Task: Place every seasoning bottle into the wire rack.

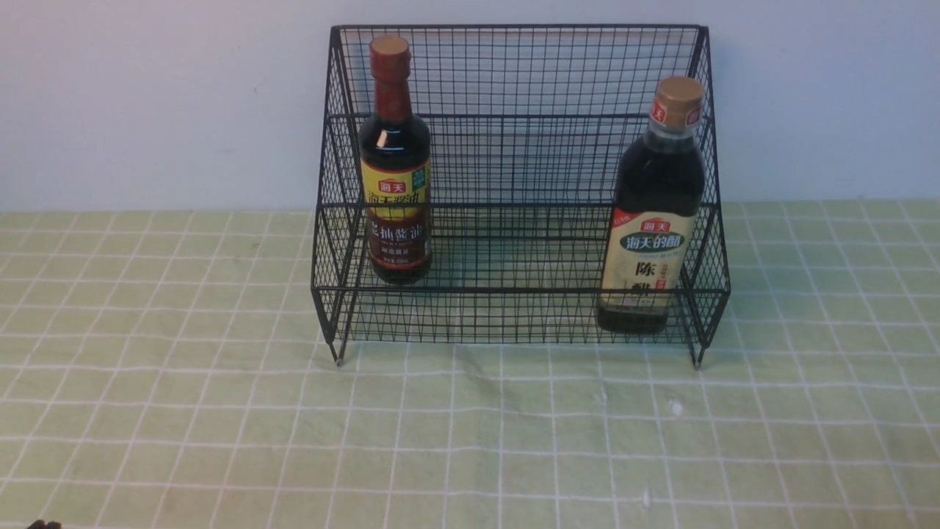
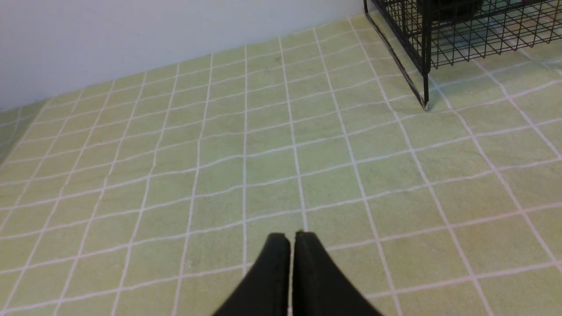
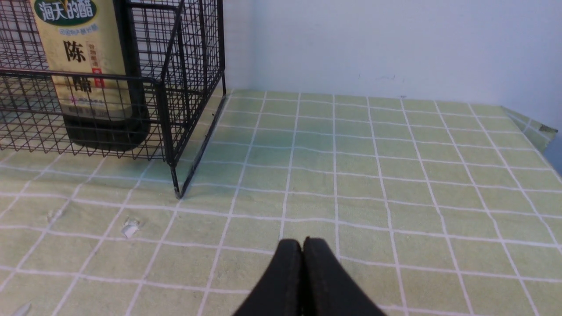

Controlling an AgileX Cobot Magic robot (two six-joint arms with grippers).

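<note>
The left tool [image 2: 292,239] is closed, its two black fingers pressed tip to tip with nothing between them, poised above bare green checked cloth on the worktop [image 2: 219,166] to the left of the rack and well apart from it. The right tool [image 3: 302,245] is likewise closed and empty, above the cloth to the right of the rack, also well apart. Neither tool appears in the front view, apart from a small dark scrap at its lower left corner that cannot be identified. Farther out, against the pale wall, stands one black wire rack [image 1: 521,191], a stepped two-tier mesh basket on short feet with sloping sides. It holds both seasoning bottles, two in all, each upright and filled with dark liquid. The long-necked bottle [image 1: 394,176], with a red-brown cap and a yellow-brown label, stands on the raised far tier at the left end, just beside the left mesh wall. The square-shouldered bottle [image 1: 656,220], with a tan cap and a beige label, stands on the lower near tier at the right end, close to the right wall, its base behind the low front rail. The two bottles are well apart, with open shelf between them. A few small white flecks [image 1: 675,408] lie on the cloth in front of the rack
</note>
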